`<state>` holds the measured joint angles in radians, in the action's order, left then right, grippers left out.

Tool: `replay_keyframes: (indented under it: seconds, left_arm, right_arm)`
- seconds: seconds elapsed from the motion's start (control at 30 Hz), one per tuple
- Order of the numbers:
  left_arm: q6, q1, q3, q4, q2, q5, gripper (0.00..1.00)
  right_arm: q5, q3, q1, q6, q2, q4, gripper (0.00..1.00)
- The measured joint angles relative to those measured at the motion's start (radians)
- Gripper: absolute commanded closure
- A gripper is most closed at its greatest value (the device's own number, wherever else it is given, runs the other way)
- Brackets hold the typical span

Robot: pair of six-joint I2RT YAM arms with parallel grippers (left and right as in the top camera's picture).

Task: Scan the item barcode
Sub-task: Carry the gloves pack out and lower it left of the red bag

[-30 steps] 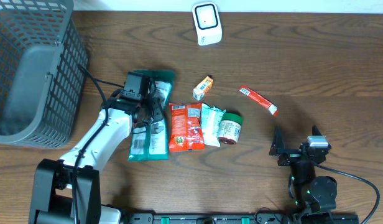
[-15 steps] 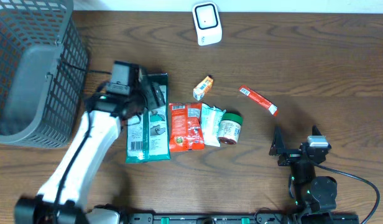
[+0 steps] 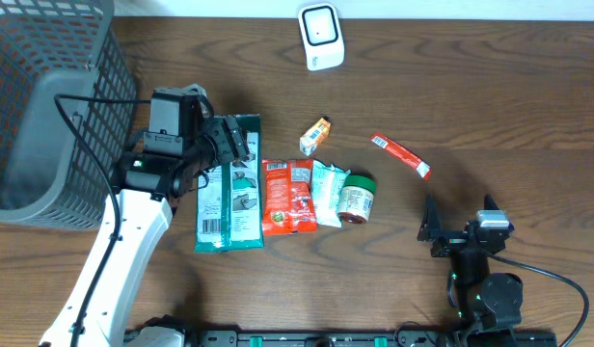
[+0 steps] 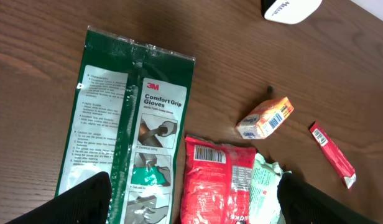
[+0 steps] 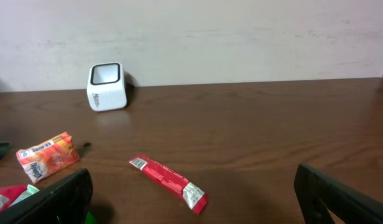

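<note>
Green and flat on the wooden table (image 3: 490, 87), the glove pack (image 3: 229, 183) lies at the left end of a row of items, its right edge just beside a red snack packet (image 3: 286, 198). I see my left gripper (image 4: 190, 200) hanging above the pack's far end, jaws spread wide with nothing between them. My right gripper (image 5: 191, 196) sits at the near right, also wide open and empty. The white scanner (image 3: 321, 37) stands at the far edge, well apart from the pack.

The left wrist view cuts the 3M glove pack (image 4: 132, 134) and red snack bag (image 4: 219, 180) at its bottom edge, the white scanner (image 4: 291, 7) at its top. Overhead crops the grey basket (image 3: 46, 116) at the left.
</note>
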<state>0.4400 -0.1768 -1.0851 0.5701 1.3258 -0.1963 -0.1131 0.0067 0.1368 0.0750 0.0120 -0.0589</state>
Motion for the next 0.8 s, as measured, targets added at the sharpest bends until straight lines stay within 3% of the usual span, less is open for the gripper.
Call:
replay_keyframes:
  seconds: [0.37, 0.53, 0.8]
  left_arm:
    - [0.0, 0.0, 0.0, 0.0, 0.0, 0.0, 0.14]
    - [0.0, 0.0, 0.0, 0.002, 0.0, 0.0, 0.14]
    - [0.0, 0.0, 0.0, 0.002, 0.0, 0.0, 0.14]
  right_arm:
    - [0.059, 0.0, 0.0, 0.01, 0.0, 0.015, 0.01]
    - [0.084, 0.034, 0.0, 0.06, 0.002, -0.082, 0.01]
    - [0.091, 0.413, 0.0, 0.081, 0.155, -0.286, 0.01]
